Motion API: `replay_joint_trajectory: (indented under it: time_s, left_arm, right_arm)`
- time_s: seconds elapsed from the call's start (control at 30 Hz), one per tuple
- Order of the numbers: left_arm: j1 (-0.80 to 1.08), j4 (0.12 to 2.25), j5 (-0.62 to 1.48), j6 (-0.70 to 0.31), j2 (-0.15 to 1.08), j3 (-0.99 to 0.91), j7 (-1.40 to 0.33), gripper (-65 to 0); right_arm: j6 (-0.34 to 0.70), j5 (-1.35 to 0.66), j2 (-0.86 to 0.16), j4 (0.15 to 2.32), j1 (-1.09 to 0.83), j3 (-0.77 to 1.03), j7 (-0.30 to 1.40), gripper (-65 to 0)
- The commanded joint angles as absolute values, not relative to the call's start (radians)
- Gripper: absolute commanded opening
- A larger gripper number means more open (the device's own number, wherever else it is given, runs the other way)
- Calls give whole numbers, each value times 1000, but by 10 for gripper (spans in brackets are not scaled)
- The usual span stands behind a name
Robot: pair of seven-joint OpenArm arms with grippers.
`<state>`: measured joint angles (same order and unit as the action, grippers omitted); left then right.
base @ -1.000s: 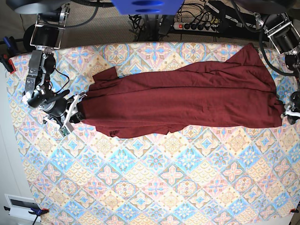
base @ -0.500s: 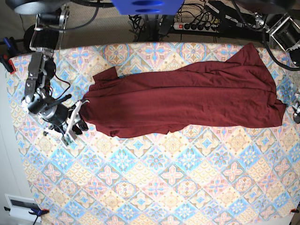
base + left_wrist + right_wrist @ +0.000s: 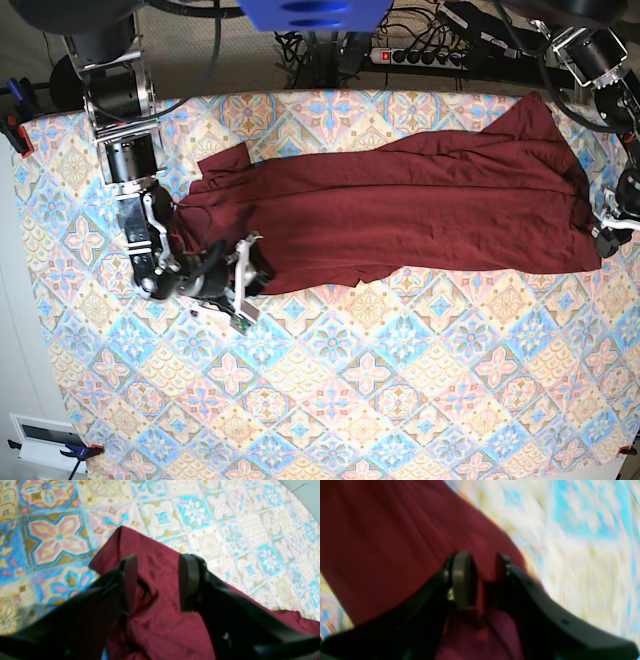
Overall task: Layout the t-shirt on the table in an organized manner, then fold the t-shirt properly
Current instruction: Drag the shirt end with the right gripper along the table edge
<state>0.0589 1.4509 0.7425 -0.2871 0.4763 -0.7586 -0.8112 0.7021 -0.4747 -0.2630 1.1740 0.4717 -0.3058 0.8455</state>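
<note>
Base view: your plain dark maroon jersey t-shirt [image 3: 400, 215] lies as a long band across the far half of the pastel tile-patterned tabletop [image 3: 380, 400], creased along its length and not yet spread square. The right pincer [image 3: 243, 285] sits at the near edge of the shirt by one end; the left pincer [image 3: 607, 235] sits at the opposite end, near the tabletop's edge. Jaw state is too small to read here for either.

Left wrist view: the left pincer [image 3: 157, 582] stands released, jaws well apart, with a corner of the maroon cloth [image 3: 155, 597] lying between them and puckered. You cannot tell whether a pad touches the cloth; nothing is pinched.

Right wrist view: blurred. The right pincer [image 3: 481, 580] shows a narrow gap with the shirt's edge [image 3: 395, 542] behind and beneath it. You cannot tell whether cloth is caught in that gap.

Risks, as judgement: thin jersey may slip from a shallow corner bite, or both layers may come up together and carry the creases into the fold. At the left end, a tug could drag cloth over the tabletop's edge.

Only the base view shows overall lay; only the wrist views show the jaws.
</note>
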Motion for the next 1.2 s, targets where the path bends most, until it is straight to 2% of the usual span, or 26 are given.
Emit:
replay_joint_trajectory:
  time_s: [0.0,0.17,0.37,0.5,0.73,0.8,0.87,0.97,1.17]
  left_arm:
    - [44,1469,760,-292,501,-765,-792,-388]
    - [44,1468,760,-292,499,-765,-794,-388]
    - [44,1469,760,-292,467,-765,-796,-388]
    - [51,1469,760,-294,453,-765,-796,-388]
    - [62,1469,760,-294,447,-765,-796,-388]
    - [74,1469,762,-294,447,-765,-796,-388]
    - [74,1471,762,-294,447,-765,-796,-388]
    - [81,1471,762,-294,447,-765,-794,-388]
    - [81,1471,762,-294,447,-766,-794,-388]
  right_arm:
    - [698,-486,-282,1171,518,-308,806,-453]
    - [698,-486,-282,1104,524,-323,750,-408]
    - [698,-366,-272,990,545,-321,665,-408]
    - [698,-295,-214,966,547,-320,633,-408]
    - [698,-265,-179,917,573,-321,630,-408]
    - [698,-265,-162,912,604,-323,630,-430]
    - [698,-266,-160,917,608,-321,631,-490]
    - [698,-269,-160,924,607,-320,631,-644]
    - [698,-271,-160,1198,575,-174,710,-650]
